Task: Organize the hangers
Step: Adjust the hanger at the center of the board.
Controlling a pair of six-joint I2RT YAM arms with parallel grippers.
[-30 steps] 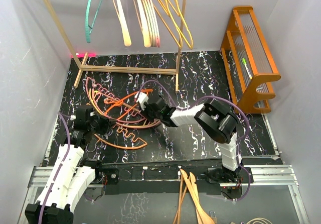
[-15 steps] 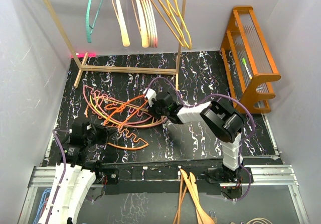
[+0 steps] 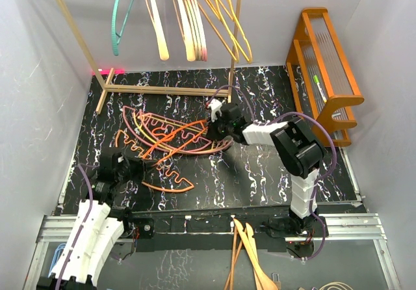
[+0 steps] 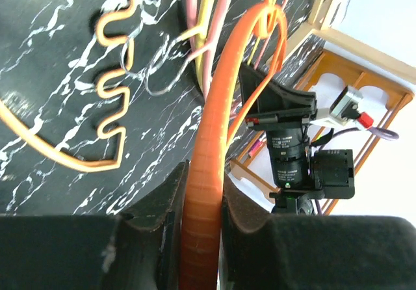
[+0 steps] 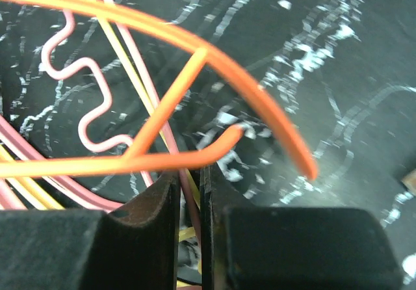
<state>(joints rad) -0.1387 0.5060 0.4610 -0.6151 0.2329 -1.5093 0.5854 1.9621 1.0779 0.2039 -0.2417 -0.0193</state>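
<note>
The tangled hangers (image 3: pixel 162 140) lie left of centre on the dark table (image 3: pixel 260 173). At the pile's lower left the left gripper (image 4: pixel 203 192) clamps an orange hanger (image 4: pixel 211 127). At its right edge the right gripper (image 5: pixel 190 186) pinches a pink hanger (image 5: pixel 175 163).

the left arm (image 3: pixel 91 225) reaches from its near-left base towards the far side, low over the table. the left gripper (image 4: pixel 203 176) points right, its jaws clamped on the bar of an orange hanger (image 4: pixel 218 108). the right arm (image 3: pixel 300 157) rises from its near-right base, folds at the elbow and stretches left. the right gripper (image 5: pixel 190 179) is pinched almost fully together on a thin pink hanger (image 5: pixel 158 118).
</note>
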